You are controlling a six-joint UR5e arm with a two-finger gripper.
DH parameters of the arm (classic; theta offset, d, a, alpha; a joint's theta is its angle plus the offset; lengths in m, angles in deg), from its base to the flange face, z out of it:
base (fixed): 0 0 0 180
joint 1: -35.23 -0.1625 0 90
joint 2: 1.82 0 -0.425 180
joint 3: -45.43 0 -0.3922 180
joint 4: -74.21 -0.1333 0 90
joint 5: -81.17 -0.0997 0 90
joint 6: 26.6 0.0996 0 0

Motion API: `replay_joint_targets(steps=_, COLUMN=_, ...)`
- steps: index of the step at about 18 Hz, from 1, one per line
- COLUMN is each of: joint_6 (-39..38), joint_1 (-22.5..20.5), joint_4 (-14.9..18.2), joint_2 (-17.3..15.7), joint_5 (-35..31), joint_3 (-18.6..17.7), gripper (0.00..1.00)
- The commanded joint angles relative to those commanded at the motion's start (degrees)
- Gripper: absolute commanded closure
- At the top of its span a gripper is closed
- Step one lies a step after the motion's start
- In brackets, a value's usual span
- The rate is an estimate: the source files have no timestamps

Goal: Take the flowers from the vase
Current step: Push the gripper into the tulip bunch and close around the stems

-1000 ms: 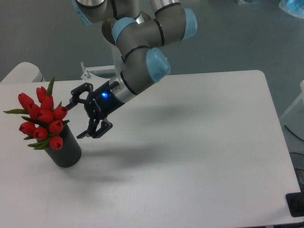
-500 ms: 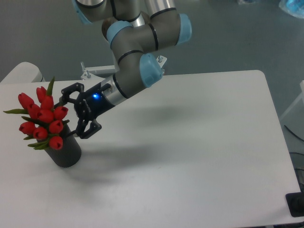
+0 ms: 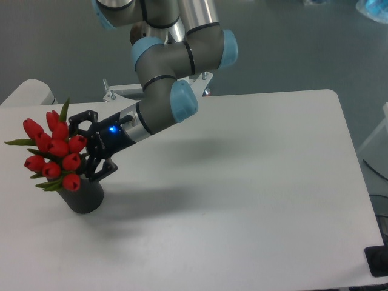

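Camera view shows the flowers standing in the vase at the left of the tabletop, with the pincer spread wide, its fingers at the right edge of the bunch. The buds look light, soft and easily crushed, so the better hold is probably around the bunched stems and leaves just above the vase mouth, closing gently.

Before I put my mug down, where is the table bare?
The white table is bare along its right side, under and right of the arm, and in front. The crowded spot is the left end: the black vase with the flowers, and the open pincer against the bunch.
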Motion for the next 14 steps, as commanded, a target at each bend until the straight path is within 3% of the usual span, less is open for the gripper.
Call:
replay_joint_targets(steps=4, joint_6=0.0, joint_1=0.9, joint_4=-1.1, joint_2=0.5, joint_5=0.4, joint_3=0.0, gripper=0.00)
replay_joint_targets(steps=5, joint_6=-0.1, joint_1=1.0, joint_4=-1.2, joint_2=0.5, joint_5=0.4, joint_3=0.0, gripper=0.05)
replay_joint_targets(steps=7, joint_6=-0.2, joint_1=1.1, joint_4=-1.3, joint_2=0.5, joint_5=0.4, joint_3=0.0, gripper=0.21)
replay_joint_targets(steps=11, joint_6=-0.3, joint_1=1.1, joint_4=-1.3, joint_2=0.4, joint_5=0.4, joint_3=0.0, gripper=0.63)
replay_joint_targets(steps=14, joint_6=-0.3, joint_1=1.0, joint_4=-1.4, joint_2=0.1, joint_5=0.4, joint_3=0.1, gripper=0.84)
